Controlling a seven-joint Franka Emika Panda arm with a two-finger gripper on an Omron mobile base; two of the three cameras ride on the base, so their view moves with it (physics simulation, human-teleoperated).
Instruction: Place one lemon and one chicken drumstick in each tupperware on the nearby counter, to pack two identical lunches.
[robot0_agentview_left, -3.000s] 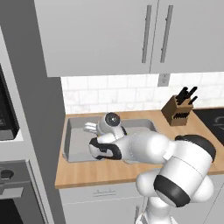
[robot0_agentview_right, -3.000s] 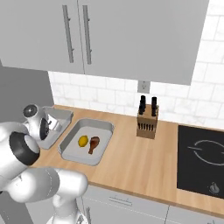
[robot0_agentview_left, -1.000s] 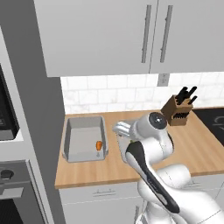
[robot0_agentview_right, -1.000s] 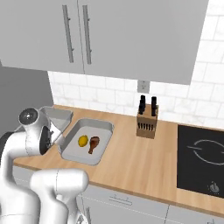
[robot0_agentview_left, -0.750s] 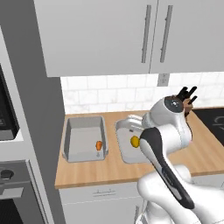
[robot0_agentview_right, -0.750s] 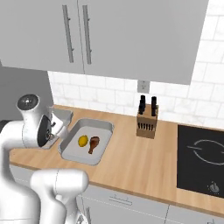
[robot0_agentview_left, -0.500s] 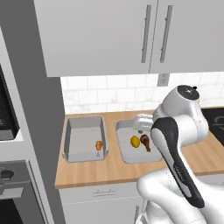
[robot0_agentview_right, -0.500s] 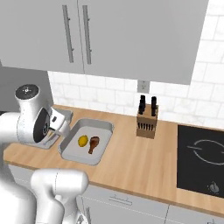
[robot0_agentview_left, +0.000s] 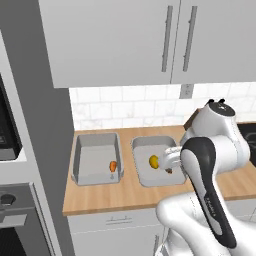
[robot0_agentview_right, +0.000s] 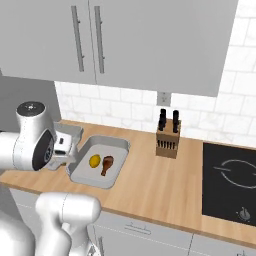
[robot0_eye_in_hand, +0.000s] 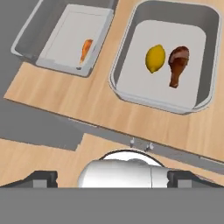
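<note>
My fingers (robot0_eye_in_hand: 111, 177) are wide open and hold nothing. One tupperware (robot0_eye_in_hand: 205, 52) on the bench (robot0_eye_in_hand: 92, 109) has a lemon (robot0_eye_in_hand: 155, 58) and a drumstick (robot0_eye_in_hand: 178, 64), so it is packed. The other tupperware (robot0_eye_in_hand: 52, 28) has only an orange bit.

A wooden knife block (robot0_agentview_right: 168, 138) with dark handles stands near the white tiled backsplash (robot0_agentview_right: 120, 104), below a wall outlet (robot0_agentview_right: 163, 98). To its right a black cooktop (robot0_agentview_right: 231, 182) is set flush into the worktop, with a small knob (robot0_agentview_right: 244, 213) near its front edge. Grey wall cabinets (robot0_agentview_right: 125, 40) with long vertical bar handles (robot0_agentview_right: 77, 38) hang overhead. In the left base view a tall grey panel (robot0_agentview_left: 35, 125) stands at the left, with a dark oven (robot0_agentview_left: 15, 220) low beside it.
</note>
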